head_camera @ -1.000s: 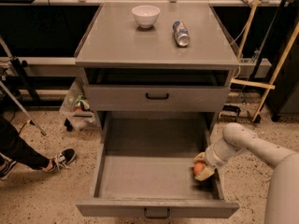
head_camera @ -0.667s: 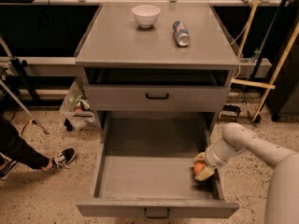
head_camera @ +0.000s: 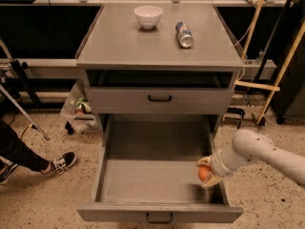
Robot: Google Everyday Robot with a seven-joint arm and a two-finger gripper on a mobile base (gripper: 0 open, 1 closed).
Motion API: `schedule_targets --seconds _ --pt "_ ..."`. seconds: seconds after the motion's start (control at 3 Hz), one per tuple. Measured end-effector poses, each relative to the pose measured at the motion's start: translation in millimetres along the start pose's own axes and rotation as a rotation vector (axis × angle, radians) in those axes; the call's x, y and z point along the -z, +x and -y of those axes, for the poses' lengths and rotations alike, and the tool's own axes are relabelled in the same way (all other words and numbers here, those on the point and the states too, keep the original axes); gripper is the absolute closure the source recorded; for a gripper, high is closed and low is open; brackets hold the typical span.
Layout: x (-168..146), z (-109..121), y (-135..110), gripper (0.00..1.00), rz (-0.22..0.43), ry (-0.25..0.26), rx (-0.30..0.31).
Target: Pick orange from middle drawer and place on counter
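The middle drawer [head_camera: 143, 180] is pulled wide open below the cabinet, its grey floor bare. The orange [head_camera: 204, 173] is at the drawer's right side, near the right wall, held between the pale fingers of my gripper [head_camera: 206, 172]. My white arm comes in from the right edge over the drawer's right wall. The gripper is shut on the orange, which sits a little above the drawer floor. The counter [head_camera: 124, 42] is the grey top of the cabinet, far above the gripper.
A white bowl [head_camera: 148, 16] and a silver-and-blue can [head_camera: 184, 34] lying on its side are on the counter. The upper drawer [head_camera: 159, 99] is closed. A person's leg and shoe [head_camera: 59, 162] are on the floor at left. Wooden poles [head_camera: 281, 70] lean at right.
The gripper with the orange has risen slightly from the drawer floor. The person's foot at left has shifted a little.
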State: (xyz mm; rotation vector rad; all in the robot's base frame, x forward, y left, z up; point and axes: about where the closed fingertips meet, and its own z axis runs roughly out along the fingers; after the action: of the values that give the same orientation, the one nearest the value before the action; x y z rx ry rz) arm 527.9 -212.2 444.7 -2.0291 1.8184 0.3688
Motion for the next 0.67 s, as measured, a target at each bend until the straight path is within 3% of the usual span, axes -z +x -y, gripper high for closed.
schedule_targets --seconds 0.33,0.67 --pt "67.5 -5.0 -53.4 1.00 -0.055 0.185 0.198" --pt "106.6 -50.6 -141.9 1.00 -0.053 0.193 0.342"
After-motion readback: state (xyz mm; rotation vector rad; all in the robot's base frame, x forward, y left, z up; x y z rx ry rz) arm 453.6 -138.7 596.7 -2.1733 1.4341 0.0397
